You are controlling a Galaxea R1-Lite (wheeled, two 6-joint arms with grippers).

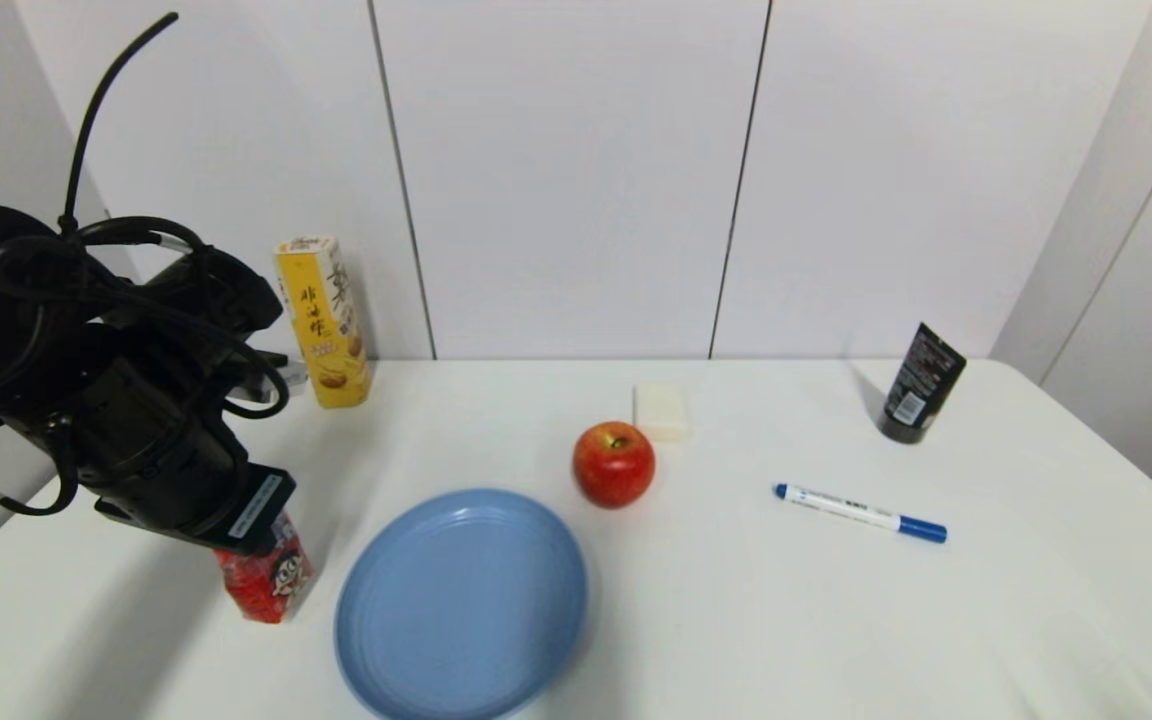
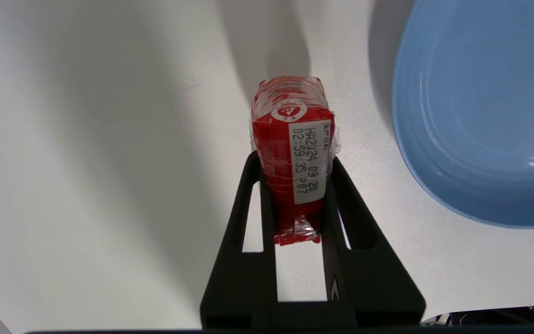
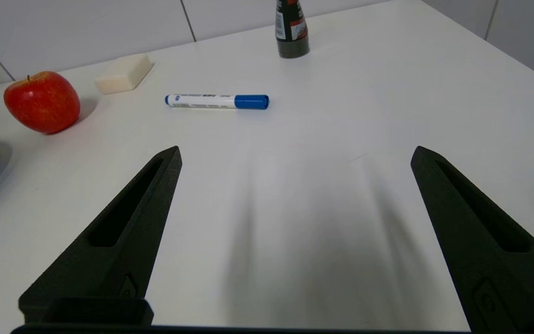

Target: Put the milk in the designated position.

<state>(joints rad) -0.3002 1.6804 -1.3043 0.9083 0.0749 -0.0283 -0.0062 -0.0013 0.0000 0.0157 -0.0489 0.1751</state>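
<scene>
Milk gripped at near left of table; placement not yet done.
The milk [image 2: 292, 162] is held upright between the closed-in fingers of the left gripper [image 2: 292, 160], just left of the blue plate [image 1: 461, 605]. The right gripper [image 3: 295, 157] is seen spread open, idle over the table [image 1: 836, 620].

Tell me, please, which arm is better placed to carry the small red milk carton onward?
The left. The left gripper already has its fingers against both sides of the small red milk carton, beside the blue plate. The right gripper is open over bare white table, far from the carton.
</scene>
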